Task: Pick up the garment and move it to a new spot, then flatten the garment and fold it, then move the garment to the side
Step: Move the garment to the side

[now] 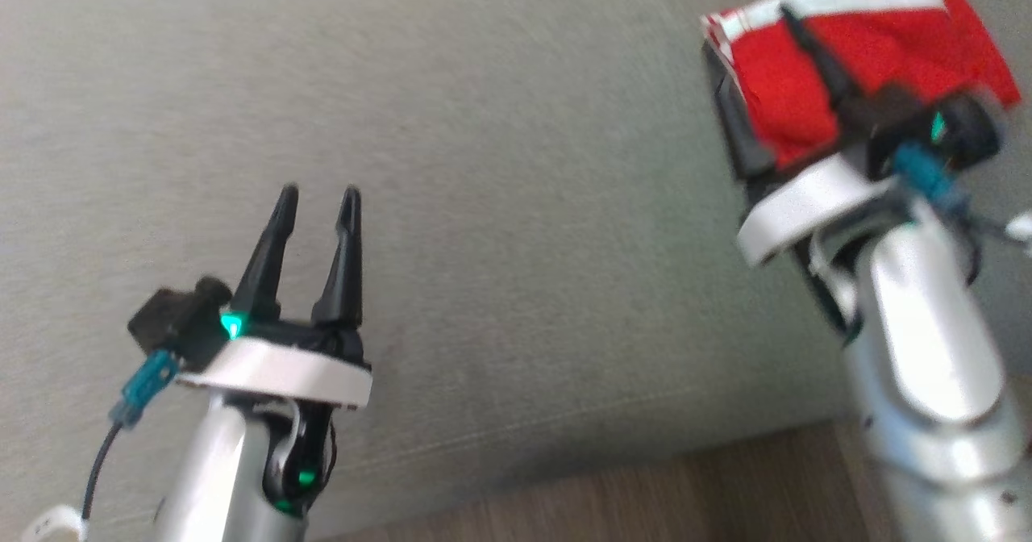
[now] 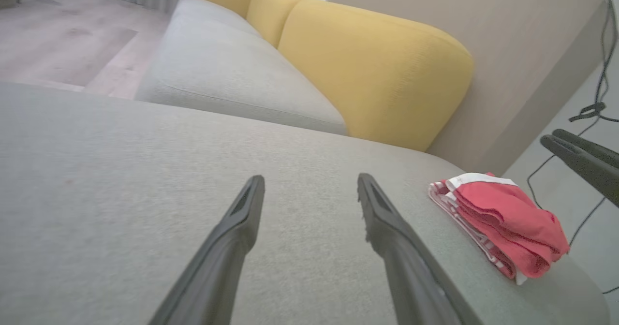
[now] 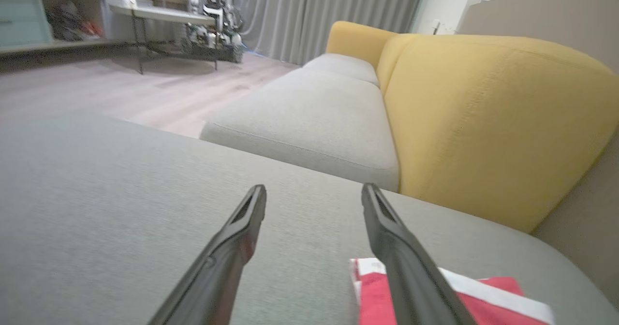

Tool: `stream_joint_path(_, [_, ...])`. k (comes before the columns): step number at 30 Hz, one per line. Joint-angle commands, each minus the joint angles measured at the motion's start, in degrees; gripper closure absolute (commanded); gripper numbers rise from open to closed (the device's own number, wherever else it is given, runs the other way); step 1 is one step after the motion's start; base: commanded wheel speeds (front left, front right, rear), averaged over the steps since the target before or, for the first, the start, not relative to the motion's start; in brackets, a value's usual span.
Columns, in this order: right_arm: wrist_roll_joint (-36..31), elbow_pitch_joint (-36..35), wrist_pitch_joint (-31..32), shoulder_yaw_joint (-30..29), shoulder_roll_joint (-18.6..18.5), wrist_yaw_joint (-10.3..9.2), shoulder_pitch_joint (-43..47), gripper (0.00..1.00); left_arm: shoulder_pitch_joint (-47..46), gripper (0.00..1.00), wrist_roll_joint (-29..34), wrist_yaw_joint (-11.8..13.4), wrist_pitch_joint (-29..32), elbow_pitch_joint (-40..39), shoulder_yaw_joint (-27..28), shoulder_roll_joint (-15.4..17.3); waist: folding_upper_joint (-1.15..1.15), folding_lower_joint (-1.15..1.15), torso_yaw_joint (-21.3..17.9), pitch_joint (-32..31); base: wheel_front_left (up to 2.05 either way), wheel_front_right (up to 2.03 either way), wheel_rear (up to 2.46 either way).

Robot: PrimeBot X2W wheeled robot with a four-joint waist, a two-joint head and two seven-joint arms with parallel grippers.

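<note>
Folded red, white-trimmed fabric garment (image 2: 503, 218) lies near the grey sofa cushion's (image 2: 145, 194) edge; left pincer (image 1: 318, 195) and right pincer (image 3: 314, 189) both spread apart, empty.

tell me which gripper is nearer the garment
Right. The right gripper is just over the garment, open, not holding it; the left gripper is well off to its left over bare cushion.

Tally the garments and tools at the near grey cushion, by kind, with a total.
garment: 1
tools: 0
total: 1
</note>
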Motion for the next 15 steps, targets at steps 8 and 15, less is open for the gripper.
stream_joint_path(8, [2.96, -2.19, -6.47, 0.45, 3.27, -0.02, 12.16, 0.00, 5.79, 0.00, -1.20, 1.64, -0.30, -0.58, 3.77, -0.37, 0.00, 0.00, 8.90, -11.28, 0.00, 0.00, 0.00])
stream_joint_path(15, [6.73, -3.37, -9.55, -1.87, 3.33, -0.02, 21.03, 0.00, 10.89, 0.00, 0.71, 4.74, -0.30, 0.01, 2.47, -0.39, 0.00, 0.00, 10.85, -15.20, 0.00, 0.00, 0.00])
